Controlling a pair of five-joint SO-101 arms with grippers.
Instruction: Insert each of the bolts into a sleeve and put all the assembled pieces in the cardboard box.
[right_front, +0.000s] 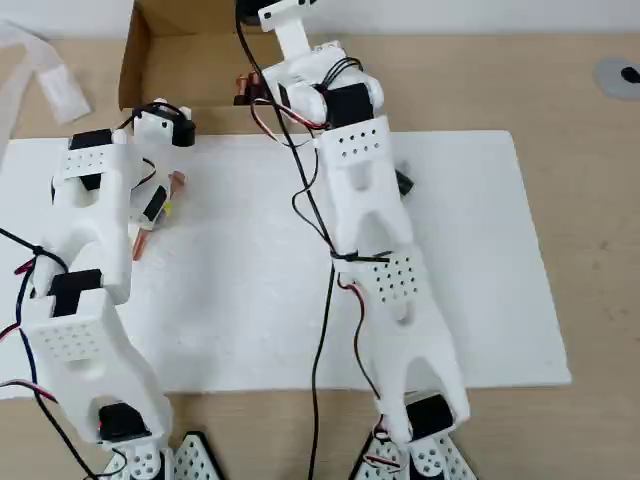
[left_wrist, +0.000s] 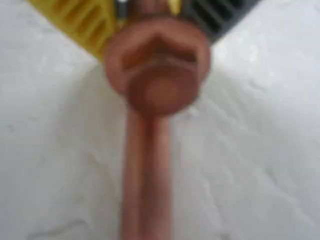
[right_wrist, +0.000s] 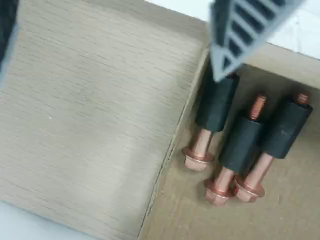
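My left gripper (right_front: 158, 207) is shut on a copper bolt (right_front: 150, 222) low over the white foam mat (right_front: 260, 300). In the left wrist view the bolt's flanged head (left_wrist: 157, 65) sits between a yellow finger (left_wrist: 80, 20) and a dark finger (left_wrist: 220, 15), its shaft running away over the mat. My right gripper (right_front: 246, 92) is open at the cardboard box (right_front: 160, 60). Inside the box (right_wrist: 190, 215) lie three bolts in black sleeves (right_wrist: 240, 145) side by side. One grey finger (right_wrist: 240, 30) hangs just over the nearest sleeve (right_wrist: 216, 102).
A small black piece (right_front: 403, 183), possibly a sleeve, lies on the mat beside the right arm. A plastic bag (right_front: 45, 75) lies at the far left and a grey disc (right_front: 615, 75) at the far right. Wooden tabletop (right_wrist: 90, 110) borders the box wall.
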